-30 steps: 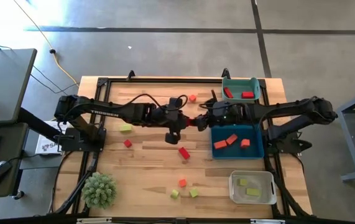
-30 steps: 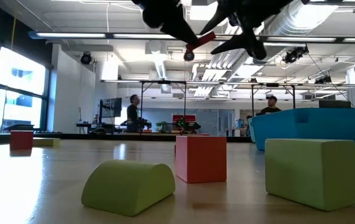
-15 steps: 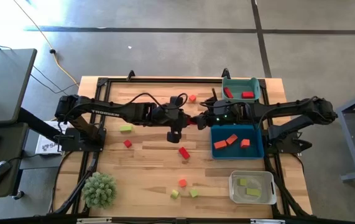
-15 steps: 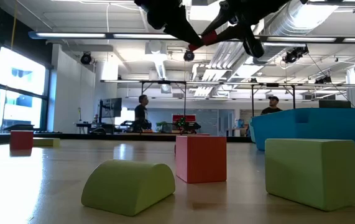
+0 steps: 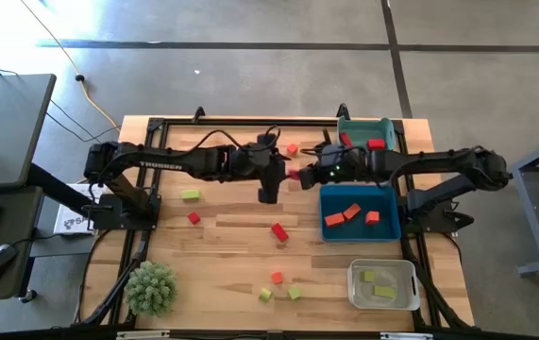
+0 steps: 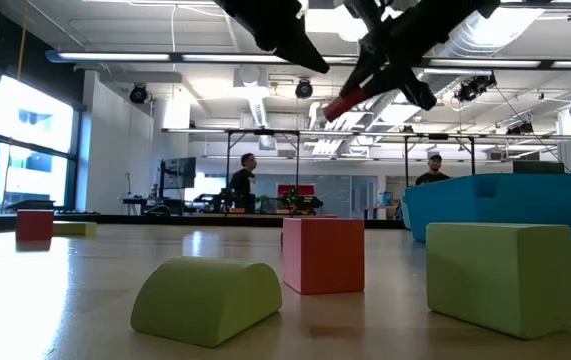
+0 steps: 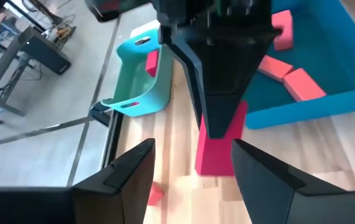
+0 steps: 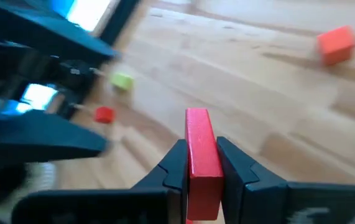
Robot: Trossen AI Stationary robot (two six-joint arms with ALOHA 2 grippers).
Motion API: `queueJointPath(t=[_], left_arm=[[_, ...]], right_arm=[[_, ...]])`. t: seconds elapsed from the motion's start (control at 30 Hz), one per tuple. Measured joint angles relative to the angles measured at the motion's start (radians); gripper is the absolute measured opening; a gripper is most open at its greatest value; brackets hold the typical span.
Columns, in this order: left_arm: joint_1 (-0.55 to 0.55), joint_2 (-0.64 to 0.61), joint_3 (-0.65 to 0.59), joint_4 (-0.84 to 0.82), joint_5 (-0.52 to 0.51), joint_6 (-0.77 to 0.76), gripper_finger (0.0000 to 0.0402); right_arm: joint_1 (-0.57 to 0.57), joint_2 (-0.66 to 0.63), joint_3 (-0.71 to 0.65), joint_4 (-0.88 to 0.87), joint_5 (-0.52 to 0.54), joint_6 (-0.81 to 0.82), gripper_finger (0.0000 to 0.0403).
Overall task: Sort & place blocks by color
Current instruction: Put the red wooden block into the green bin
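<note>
My right gripper [image 5: 303, 175] is shut on a red bar block [image 5: 294, 175] high above the table's middle; the bar also shows in the low view [image 6: 348, 102]. My left gripper [image 7: 193, 180] is open, facing that bar [image 7: 222, 140] from the left with its fingers on either side and short of it, touching nothing. Loose blocks lie flat on the wood: an orange one [image 5: 292, 148], a yellow-green one [image 5: 190, 195], two red ones [image 5: 193, 217] [image 5: 278, 231], and an orange and two yellow-green ones near the front [image 5: 277, 278]. My right gripper pinches the red bar's two broad sides [image 8: 203, 163] between its two fingers, at the end nearer the wrist. The fingers come slanting down from the table's right and lie along the bar. The bar sticks out past the fingertips, lifted clear, its free end [image 6: 330, 110] tilted a little down.
A teal bin [image 5: 382, 124] with red blocks stands at the far right. A blue bin [image 5: 390, 227] with orange blocks is in front of it, and a clear bin [image 5: 382, 267] with yellow-green blocks is nearest. A spiky green plant ball [image 5: 150, 288] sits at the near left.
The red bar was between both grippers; now only my right gripper has it, and my left gripper stands apart from it. Both grippers have moved a little toward the table's far edge. The bar has gone that way with my right gripper.
</note>
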Motion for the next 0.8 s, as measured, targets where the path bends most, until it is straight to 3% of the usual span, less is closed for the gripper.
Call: queueJointPath(t=[0.17,0.57,0.8], left_arm=[[0.058,0.0,0.0,0.0,-0.022,0.003,0.0201],[0.229,0.0,0.0,-0.005,-0.034,-0.046,0.0202],[0.31,0.0,0.0,-0.005,-0.034,-0.113,0.0202]], right_arm=[[-0.124,0.0,0.0,-0.052,-0.044,-0.12,0.0035],[-0.493,0.0,0.0,-0.054,-0.28,-0.434,0.0038],[-0.657,0.0,0.0,-0.054,-0.321,-0.548,0.0037]])
